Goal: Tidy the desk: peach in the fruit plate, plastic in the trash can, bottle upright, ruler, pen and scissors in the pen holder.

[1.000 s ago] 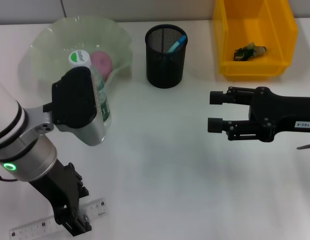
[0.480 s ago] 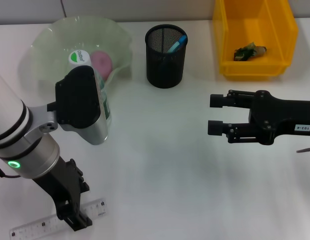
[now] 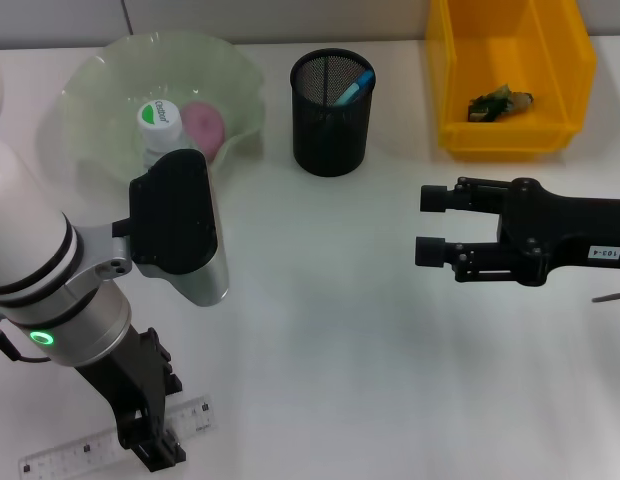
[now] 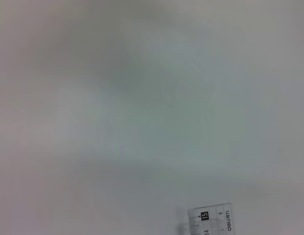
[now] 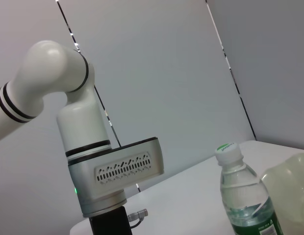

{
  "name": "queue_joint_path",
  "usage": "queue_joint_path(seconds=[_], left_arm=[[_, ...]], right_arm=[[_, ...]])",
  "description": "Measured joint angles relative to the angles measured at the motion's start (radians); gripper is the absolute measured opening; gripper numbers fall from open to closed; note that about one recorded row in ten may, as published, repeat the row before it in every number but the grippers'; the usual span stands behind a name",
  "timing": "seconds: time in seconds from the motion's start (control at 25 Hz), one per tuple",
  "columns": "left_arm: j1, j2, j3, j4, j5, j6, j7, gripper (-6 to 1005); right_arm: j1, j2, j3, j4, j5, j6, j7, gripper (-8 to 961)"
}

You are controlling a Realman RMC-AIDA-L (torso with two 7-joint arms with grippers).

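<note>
A clear ruler (image 3: 193, 416) lies at the table's front left, and its end also shows in the left wrist view as ruler (image 4: 211, 221). My left gripper (image 3: 152, 448) is down right on top of it. The bottle (image 3: 160, 117) stands upright by the green fruit plate (image 3: 100, 70), mostly hidden behind my left wrist; the right wrist view shows the bottle (image 5: 242, 196) too. The pink peach (image 3: 203, 123) rests in the plate. A blue pen (image 3: 355, 87) stands in the black mesh pen holder (image 3: 331, 125). My right gripper (image 3: 431, 224) hovers open at mid-right, holding nothing.
A yellow bin (image 3: 510, 130) at the back right holds a crumpled plastic scrap (image 3: 500, 103). A thin grey object (image 3: 614, 292) pokes in at the right edge; I cannot tell what it is. My bulky left wrist housing (image 3: 175, 225) hangs over the table's left side.
My left wrist housing has swung right and a little toward the front, covering more of the bottle. The left gripper stays at the ruler. The right arm has hardly moved.
</note>
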State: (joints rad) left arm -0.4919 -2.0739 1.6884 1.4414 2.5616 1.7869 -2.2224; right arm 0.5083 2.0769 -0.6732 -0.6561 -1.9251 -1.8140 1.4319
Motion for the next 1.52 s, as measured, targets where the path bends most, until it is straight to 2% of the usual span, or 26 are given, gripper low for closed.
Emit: queue_joint_path(seconds=[0.64, 0.84, 1.52], left_arm=[[-0.001, -0.001, 0.008, 0.004, 0.000, -0.020, -0.015, 755], [-0.004, -0.002, 0.051, 0.007, 0.004, -0.031, -0.039, 755], [-0.009, -0.002, 0.066, 0.004, 0.009, -0.051, -0.050, 755]], right_arm=[[-0.002, 0.002, -0.003, 0.000, 0.000, 0.009, 0.001, 787], [-0.003, 0.002, -0.002, 0.000, 0.000, 0.009, 0.001, 787], [-0.004, 0.001, -0.002, 0.001, 0.000, 0.009, -0.003, 786]])
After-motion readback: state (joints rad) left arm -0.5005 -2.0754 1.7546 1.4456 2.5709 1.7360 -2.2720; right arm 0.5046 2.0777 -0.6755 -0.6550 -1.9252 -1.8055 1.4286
